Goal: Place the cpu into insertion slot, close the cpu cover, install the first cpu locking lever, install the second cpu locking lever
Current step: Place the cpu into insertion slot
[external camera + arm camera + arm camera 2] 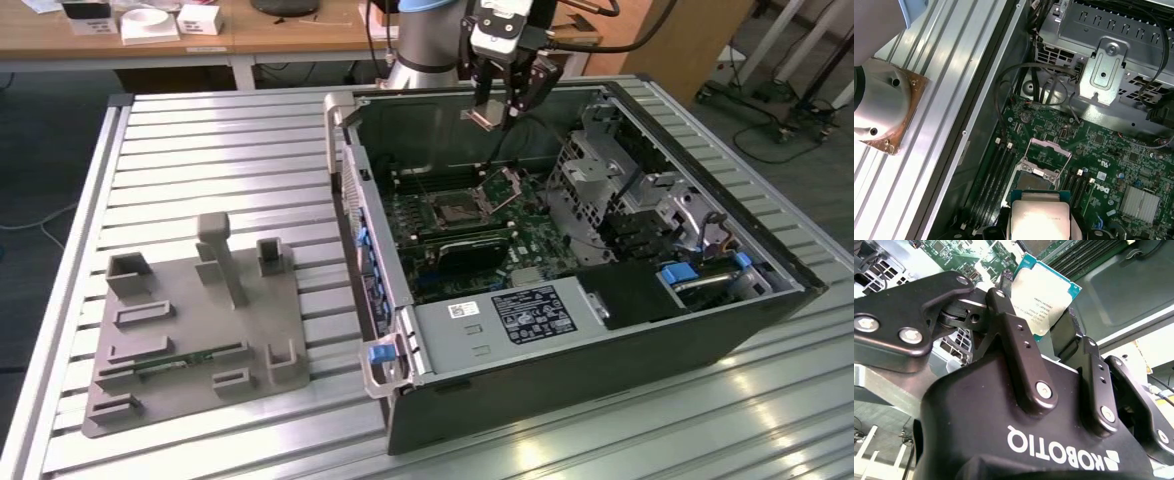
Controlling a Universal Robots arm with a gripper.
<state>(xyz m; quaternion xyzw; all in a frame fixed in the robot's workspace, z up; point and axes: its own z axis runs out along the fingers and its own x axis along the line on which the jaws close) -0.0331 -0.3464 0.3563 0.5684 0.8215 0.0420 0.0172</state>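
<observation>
I count one cpu (1044, 292), one slot (451, 212), one cover (1048, 145) and one gripper (1036, 309) with two black fingers (1016, 342). There is also one open computer case (534, 370) and one grey fixture (187, 340), both lying on the slatted table (200, 150).

The fingers are pressed onto opposite edges of the cpu and pinch it. It is a flat square with a silvery-tan metal top carrying small print, and a thin green-blue board edge shows around the metal. In the second wrist view it sits tilted between the finger pads.

In the exterior view the cpu hangs in the air above the case, over the far end of the green board and well above the slot. The slot is uncovered. Its cover stands hinged up on the far side, and the board shows through its square cut-out.

Long black memory slots run just beside the slot on both sides. A metal drive cage (601, 170) stands to the exterior view's right, and the case wall rises on its left. Thin black cables (1019, 80) loop near the cover's far edge.
</observation>
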